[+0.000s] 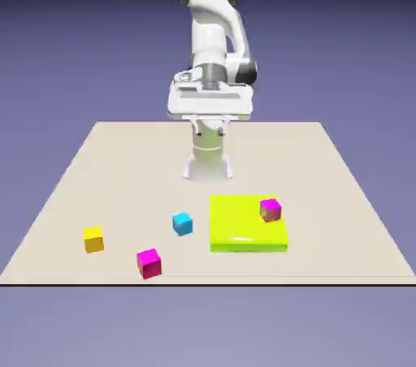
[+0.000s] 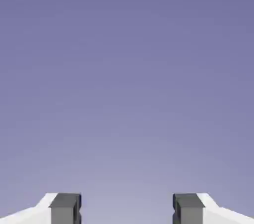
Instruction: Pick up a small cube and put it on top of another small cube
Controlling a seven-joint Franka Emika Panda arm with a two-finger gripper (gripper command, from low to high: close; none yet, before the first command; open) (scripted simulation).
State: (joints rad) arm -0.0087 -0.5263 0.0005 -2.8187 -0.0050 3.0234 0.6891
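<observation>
Several small cubes show in the exterior view: a yellow cube [image 1: 93,239] near the left, a magenta cube [image 1: 149,262] by the front edge, a cyan cube [image 1: 182,223] near the middle, and a purple-pink cube [image 1: 270,209] resting on a flat lime-yellow slab [image 1: 244,235]. My gripper [image 1: 210,123] hangs high above the far part of the table, well away from every cube. In the hand view the gripper [image 2: 127,209] is open, its grey fingertips [image 2: 64,208] wide apart with nothing between them. Only the blue-violet backdrop fills that view.
The beige table [image 1: 325,162] carries the robot's base [image 1: 208,164] at its far middle. The slab lies right of centre, the loose cubes left of it toward the front edge.
</observation>
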